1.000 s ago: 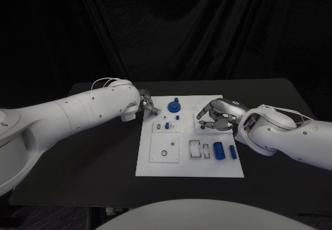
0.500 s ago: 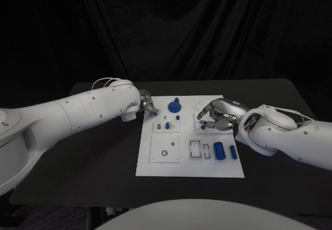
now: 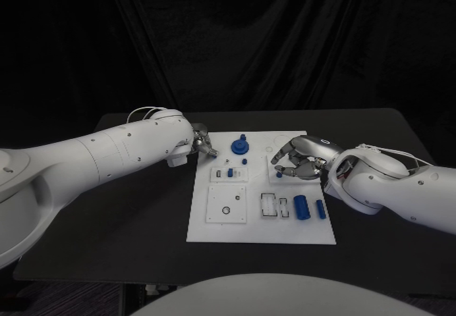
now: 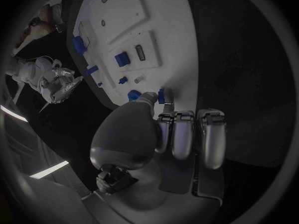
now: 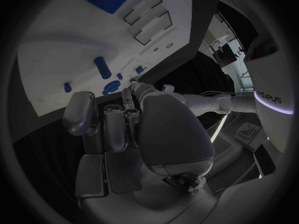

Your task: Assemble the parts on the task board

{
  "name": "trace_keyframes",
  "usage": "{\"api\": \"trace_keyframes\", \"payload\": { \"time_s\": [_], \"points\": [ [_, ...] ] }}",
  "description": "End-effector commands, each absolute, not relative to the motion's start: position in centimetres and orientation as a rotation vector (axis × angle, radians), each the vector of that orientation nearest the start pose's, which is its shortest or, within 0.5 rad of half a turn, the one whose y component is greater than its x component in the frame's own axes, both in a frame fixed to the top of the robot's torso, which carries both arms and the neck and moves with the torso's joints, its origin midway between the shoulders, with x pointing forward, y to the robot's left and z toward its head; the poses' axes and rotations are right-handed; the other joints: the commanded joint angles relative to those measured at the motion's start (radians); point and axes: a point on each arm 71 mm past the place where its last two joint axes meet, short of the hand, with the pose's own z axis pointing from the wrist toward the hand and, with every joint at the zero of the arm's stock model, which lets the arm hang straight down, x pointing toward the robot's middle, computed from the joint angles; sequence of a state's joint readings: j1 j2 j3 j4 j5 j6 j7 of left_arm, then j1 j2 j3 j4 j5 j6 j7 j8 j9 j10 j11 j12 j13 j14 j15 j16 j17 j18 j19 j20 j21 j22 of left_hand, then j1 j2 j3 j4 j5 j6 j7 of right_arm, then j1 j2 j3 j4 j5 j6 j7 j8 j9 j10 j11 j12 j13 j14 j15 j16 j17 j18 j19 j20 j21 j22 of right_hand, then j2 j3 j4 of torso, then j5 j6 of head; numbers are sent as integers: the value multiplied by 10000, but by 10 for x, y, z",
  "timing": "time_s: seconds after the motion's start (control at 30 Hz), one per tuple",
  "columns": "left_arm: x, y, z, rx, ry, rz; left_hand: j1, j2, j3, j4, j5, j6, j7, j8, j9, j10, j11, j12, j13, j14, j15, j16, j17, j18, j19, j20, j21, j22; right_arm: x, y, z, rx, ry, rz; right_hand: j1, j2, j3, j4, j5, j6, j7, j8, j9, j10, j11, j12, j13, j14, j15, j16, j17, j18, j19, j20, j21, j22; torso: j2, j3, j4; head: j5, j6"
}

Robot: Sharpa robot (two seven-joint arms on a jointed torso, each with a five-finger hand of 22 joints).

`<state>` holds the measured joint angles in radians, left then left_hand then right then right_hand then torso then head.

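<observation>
White and flat, the task board [image 3: 214, 227] lies in the middle of the matte black table [image 3: 124, 217], its surface cut with shallow rectangular recesses and small round holes. At its far end stands a blue knob-shaped part [image 3: 240, 145] with a round base and a narrow top; a small blue peg [image 3: 244, 160] sits just in front of it. Nearer the front, a smooth blue cylinder [image 3: 300, 206] lies on its side beside a slimmer blue bar [image 3: 320, 209], both to the right of two long slots.

The left hand [image 3: 200, 145], brushed silver on a glossy white arm, hangs at the board's far left corner with its fingers [image 4: 185, 134] packed side by side. In the left wrist view a small blue piece [image 4: 161, 95] sits at the fingertips by the board's edge; whether it is pinched I cannot tell.

The right hand [image 3: 302, 161] rests over the board's right side, fingers curled inward above a small blue part [image 3: 279, 174].
</observation>
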<state>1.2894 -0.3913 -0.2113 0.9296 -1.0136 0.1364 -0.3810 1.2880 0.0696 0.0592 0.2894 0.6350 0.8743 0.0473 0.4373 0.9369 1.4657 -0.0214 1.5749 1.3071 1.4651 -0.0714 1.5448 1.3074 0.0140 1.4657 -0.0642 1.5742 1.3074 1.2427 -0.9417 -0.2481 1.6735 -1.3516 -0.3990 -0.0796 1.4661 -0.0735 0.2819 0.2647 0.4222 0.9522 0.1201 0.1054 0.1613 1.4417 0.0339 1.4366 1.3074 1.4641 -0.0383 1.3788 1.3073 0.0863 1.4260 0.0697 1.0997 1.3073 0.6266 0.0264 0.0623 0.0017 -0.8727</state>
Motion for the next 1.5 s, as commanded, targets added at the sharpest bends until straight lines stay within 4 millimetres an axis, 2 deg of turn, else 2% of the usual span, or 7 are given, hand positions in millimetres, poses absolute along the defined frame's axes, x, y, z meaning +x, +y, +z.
{"api": "trace_keyframes", "payload": {
  "time_s": [0.03, 0.1, 0.2, 0.6, 0.93, 1.2, 1.5],
  "points": [
    [563, 153, -252, -1434, 23042, -3476, -45, -217, 518, 26, 379, 127, -54, 13, 80, 1051, -64, -41, 2637, 823, -2, -15, 2011, -140, 1051, -5, -35, 2634, 431, -209, -225, -1216, 17933, 7149, 131, 9, 77, -6, 70, 89, 15, -21, -12, -84, 6, -52, 876, 437, 2, -69, 93, 73, -58, -14, -57, 1339, -2, 2, 1, 8, 1],
    [563, 153, -252, -1439, 23032, -3484, -90, -296, 761, 0, 462, 151, -67, 25, 119, 1051, -74, -41, 2637, 821, -19, -17, 2005, -140, 1051, 4, -35, 2634, 431, -209, -226, -1223, 17962, 7141, 131, 9, 77, -6, 70, 89, 15, -21, -12, -84, 6, -52, 876, 437, 2, -69, 93, 73, -58, -14, -57, 1339, -3, 1, 1, 9, 1],
    [563, 153, -252, -1449, 23018, -3491, -156, -640, 1681, -36, 781, 277, -102, 116, 286, 1051, -117, -41, 2637, 832, -55, -5, 2033, -140, 1051, -24, -35, 2634, 431, -209, -226, -1229, 17983, 7133, 136, 12, 90, -11, 96, 91, 17, -23, -14, -93, 6, -61, 866, 433, 3, -76, 84, 74, -61, -14, -65, 1337, -3, 1, 3, 24, 1],
    [562, 159, -251, -1801, 22731, -3311, -313, -1213, 2711, -252, 613, 476, -143, 96, 411, 1007, -164, -105, 2592, 788, -109, -64, 1911, -140, 1051, -77, -35, 2634, 432, -209, -227, -1215, 18042, 7083, 141, 3, 118, -21, 154, 63, 27, -44, -26, -112, 14, -79, 845, 427, 5, -91, 69, 77, -68, -13, -91, 1334, -1, 0, 0, 0, 1],
    [547, 171, -252, -4182, 23050, -4120, -440, -1349, 2971, -325, 461, 460, -116, -61, 362, 939, -143, -205, 2521, 742, -92, -127, 1782, -140, 1051, -83, -35, 2634, 432, -211, -227, -1147, 18048, 7021, 139, -1, 122, -23, 161, 51, 30, -52, -30, -114, 16, -81, 843, 428, 6, -87, 74, 78, -69, -13, -95, 1333, 1, 1, 4, -66, 1],
    [524, 175, -251, -4269, 23514, -4640, -663, -1383, 3062, -273, 86, 535, -114, -102, 381, 930, -132, -220, 2510, 743, -79, -133, 1777, -140, 1051, -78, -35, 2634, 432, -212, -228, -1114, 18068, 7000, 138, -4, 130, -24, 172, 41, 34, -59, -34, -121, 19, -87, 835, 427, 8, -90, 72, 81, -74, -12, -114, 1329, -13, 3, 0, -79, 1],
    [509, 175, -249, -4126, 23595, -5157, -698, -1382, 3077, -264, 34, 567, -125, -91, 396, 939, -134, -208, 2519, 759, -79, -115, 1817, -140, 1051, -78, -35, 2634, 430, -213, -232, -1078, 18154, 7005, 138, -4, 130, -24, 172, 41, 34, -59, -34, -121, 19, -87, 835, 427, 8, -90, 72, 81, -74, -12, -114, 1329, -6, 2, 8, -60, 1]
  ]
}}
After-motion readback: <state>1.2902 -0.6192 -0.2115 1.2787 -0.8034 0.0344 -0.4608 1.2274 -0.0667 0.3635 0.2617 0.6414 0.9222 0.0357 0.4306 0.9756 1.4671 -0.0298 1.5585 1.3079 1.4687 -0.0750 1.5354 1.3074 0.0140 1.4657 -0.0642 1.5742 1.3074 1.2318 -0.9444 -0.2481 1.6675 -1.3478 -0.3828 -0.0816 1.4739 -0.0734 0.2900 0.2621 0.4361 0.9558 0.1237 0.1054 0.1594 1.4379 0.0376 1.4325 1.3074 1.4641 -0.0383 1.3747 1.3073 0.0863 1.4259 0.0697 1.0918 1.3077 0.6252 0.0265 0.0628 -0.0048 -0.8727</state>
